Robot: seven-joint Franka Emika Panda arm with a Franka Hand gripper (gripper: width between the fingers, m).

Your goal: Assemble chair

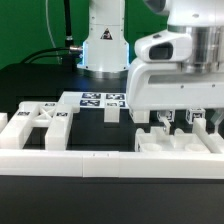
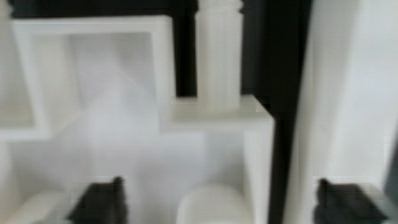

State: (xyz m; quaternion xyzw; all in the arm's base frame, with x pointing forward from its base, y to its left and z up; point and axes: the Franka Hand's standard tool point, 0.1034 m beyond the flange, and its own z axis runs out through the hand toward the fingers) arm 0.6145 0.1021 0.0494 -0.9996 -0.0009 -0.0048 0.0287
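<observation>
two fingers (image 2: 102, 203) wide apart: shows the gripper (image 2: 222, 203) released, straddling a white chair piece (image 2: 178, 140), clasping nothing, just beside the long border rail (image 1: 70, 160).

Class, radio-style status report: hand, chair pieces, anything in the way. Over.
Hand open, low over white chair piece. Nothing held. No obstruction seen.

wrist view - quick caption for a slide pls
Open gripper hovering close above white chair parts.
</observation>
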